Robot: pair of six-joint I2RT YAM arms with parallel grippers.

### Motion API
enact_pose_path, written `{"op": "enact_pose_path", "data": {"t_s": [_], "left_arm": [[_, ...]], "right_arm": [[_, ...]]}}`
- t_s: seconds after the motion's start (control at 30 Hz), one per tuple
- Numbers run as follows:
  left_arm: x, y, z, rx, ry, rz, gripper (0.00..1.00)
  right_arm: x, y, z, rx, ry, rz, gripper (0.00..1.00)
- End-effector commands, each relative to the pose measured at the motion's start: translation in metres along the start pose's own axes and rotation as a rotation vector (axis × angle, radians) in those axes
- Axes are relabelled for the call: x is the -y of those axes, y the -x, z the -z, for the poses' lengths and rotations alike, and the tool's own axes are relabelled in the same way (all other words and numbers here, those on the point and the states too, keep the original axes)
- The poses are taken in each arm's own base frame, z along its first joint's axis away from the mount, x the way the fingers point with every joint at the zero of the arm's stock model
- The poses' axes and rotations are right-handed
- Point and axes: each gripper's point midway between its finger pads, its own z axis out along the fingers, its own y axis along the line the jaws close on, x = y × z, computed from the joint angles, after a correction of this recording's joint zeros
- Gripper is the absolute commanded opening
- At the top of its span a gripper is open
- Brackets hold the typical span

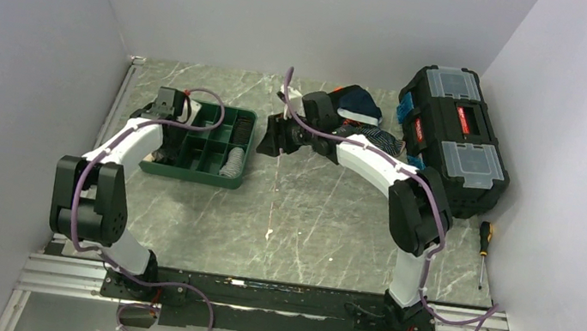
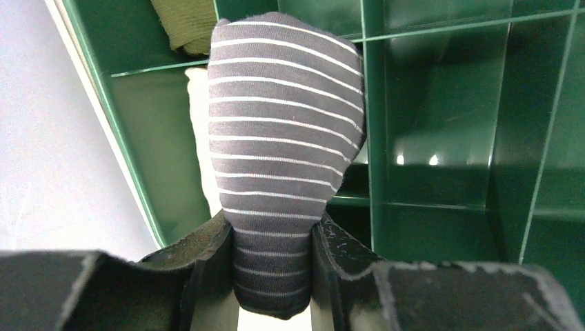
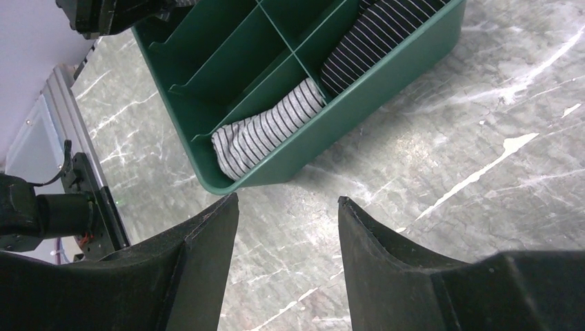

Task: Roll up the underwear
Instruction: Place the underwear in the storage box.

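The underwear (image 3: 265,127), a pale grey-and-white pinstriped roll, lies in a near corner compartment of the green tray (image 3: 386,83); in the top view the roll (image 1: 234,161) sits at the tray's right end. My left gripper (image 2: 272,227) is shut on a different roll, dark grey with thin white stripes (image 2: 283,138), held over the tray's compartments (image 2: 441,103). That gripper (image 1: 170,105) hangs above the tray's left part. My right gripper (image 3: 286,203) is open with only bare table between its fingers, just right of the tray (image 1: 193,176), and its jaws (image 1: 272,141) point toward it.
A second dark striped roll (image 3: 376,34) fills the compartment beside the underwear. An olive cloth (image 2: 186,24) lies in a far compartment. Loose dark garments (image 1: 363,110) are heaped at the back, next to a black toolbox (image 1: 454,136). A screwdriver (image 1: 484,244) lies by the right wall.
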Motion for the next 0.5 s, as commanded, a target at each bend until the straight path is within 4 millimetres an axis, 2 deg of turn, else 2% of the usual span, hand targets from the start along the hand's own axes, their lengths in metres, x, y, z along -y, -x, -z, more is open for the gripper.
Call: {"op": "enact_pose_path", "data": {"t_s": [0.0,0.47], "left_arm": [[0.043,0.002,-0.003,-0.013,-0.202,0.028,0.0],[0.061,0.005,-0.006,-0.095,-0.322,0.031,0.0]], "right_arm": [[0.002,0.012,-0.004,0.032,0.024,0.003,0.58],[-0.002,-0.005,-0.031,-0.025,0.131,-0.072,0.56]]}}
